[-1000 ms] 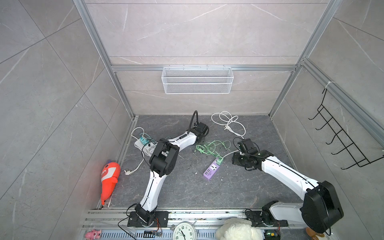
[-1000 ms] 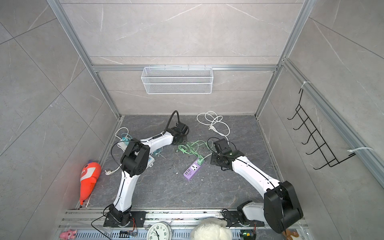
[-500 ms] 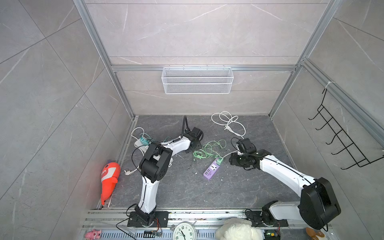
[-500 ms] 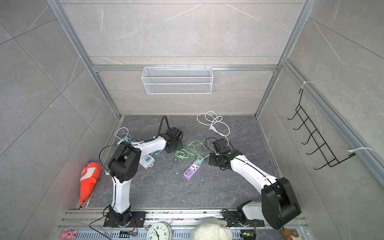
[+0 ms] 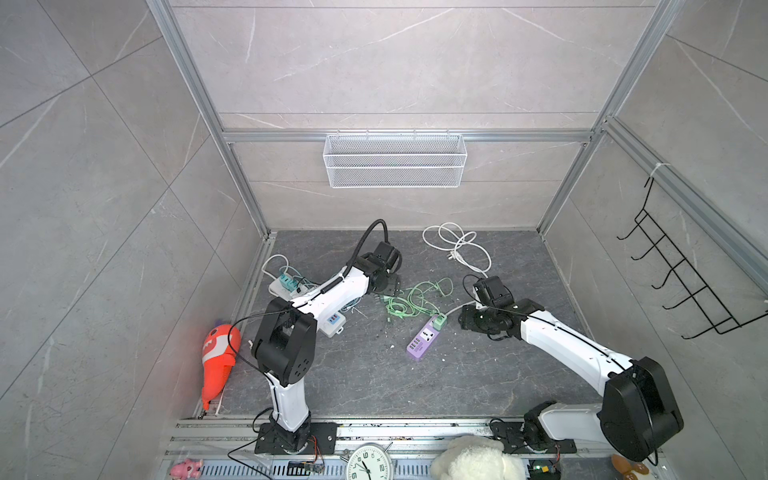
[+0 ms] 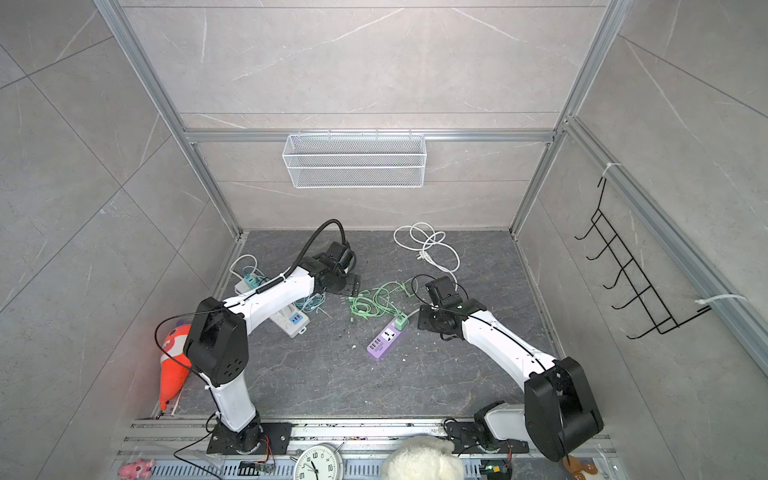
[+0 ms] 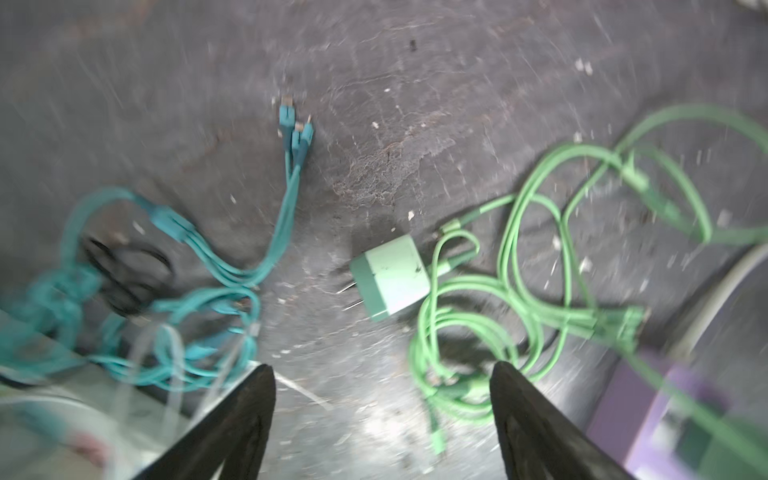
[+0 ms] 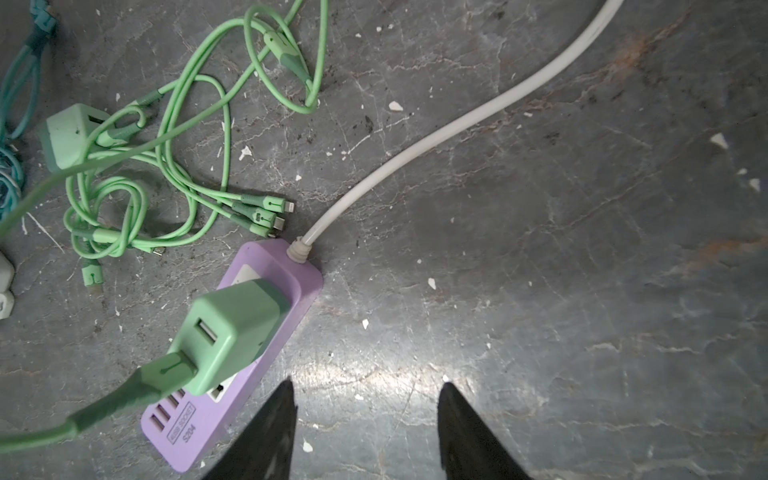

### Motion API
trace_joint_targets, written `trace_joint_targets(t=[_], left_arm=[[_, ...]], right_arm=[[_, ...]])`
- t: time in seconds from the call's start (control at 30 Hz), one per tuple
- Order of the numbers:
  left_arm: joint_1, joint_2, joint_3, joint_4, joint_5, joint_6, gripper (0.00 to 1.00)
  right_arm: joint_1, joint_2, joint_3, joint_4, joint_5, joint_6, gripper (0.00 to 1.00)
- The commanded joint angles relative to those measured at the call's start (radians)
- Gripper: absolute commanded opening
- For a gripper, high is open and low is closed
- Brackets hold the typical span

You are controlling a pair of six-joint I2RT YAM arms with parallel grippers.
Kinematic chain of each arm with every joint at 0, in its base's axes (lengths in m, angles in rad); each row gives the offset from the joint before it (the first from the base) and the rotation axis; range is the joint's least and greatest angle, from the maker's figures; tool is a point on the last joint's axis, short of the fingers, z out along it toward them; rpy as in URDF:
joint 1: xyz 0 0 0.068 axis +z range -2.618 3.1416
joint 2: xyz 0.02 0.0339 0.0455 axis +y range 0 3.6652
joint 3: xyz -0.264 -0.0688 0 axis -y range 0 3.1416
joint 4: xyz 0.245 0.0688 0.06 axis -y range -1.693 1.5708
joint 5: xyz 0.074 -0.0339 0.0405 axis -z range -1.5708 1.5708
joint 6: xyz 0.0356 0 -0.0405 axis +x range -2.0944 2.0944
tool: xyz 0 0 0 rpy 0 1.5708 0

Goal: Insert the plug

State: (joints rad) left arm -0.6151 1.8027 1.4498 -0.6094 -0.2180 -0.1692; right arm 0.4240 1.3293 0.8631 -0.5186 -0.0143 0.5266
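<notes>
Green plug (image 7: pixel 390 276) lies loose before the spread left hand (image 7: pixel 382 365).

The power strip (image 5: pixel 423 343) lies centrally on the floor (image 5: pixel 374 386), a charger (image 8: pixel 232 336) seated in its far end. A second charger (image 7: pixel 390 276) lies loose behind-left of it — against the cable tangle (image 5: pixel 411 299).

I see a white basket (image 5: pixel 395 160) on the back wall, an orange toy fish (image 5: pixel 218 357), and a clock (image 5: pixel 369 463).
</notes>
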Motion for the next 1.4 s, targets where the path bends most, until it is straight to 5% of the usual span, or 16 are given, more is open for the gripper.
trace_joint_targets(t=[0.0, 0.17, 0.27, 0.57, 1.37], left_arm=[[-0.007, -0.105, -0.117, 0.009, -0.017, 0.462, 0.80], [0.033, -0.206, -0.328, 0.278, 0.148, 0.715, 0.82], [0.077, -0.173, -0.300, 0.224, 0.297, 0.800, 0.82], [0.150, -0.017, -0.192, 0.183, 0.486, 0.918, 0.79], [0.230, 0.206, 0.008, 0.115, 0.566, 1.022, 0.72]], right_arm=[[0.002, -0.032, -0.003, 0.002, 0.010, -0.002, 0.57], [0.004, -0.039, -0.005, -0.004, -0.008, -0.001, 0.56], [0.004, -0.065, -0.012, -0.010, -0.008, -0.001, 0.56], [0.004, -0.128, -0.033, -0.043, 0.014, 0.003, 0.56], [0.004, -0.167, -0.022, -0.107, 0.069, -0.009, 0.56]])
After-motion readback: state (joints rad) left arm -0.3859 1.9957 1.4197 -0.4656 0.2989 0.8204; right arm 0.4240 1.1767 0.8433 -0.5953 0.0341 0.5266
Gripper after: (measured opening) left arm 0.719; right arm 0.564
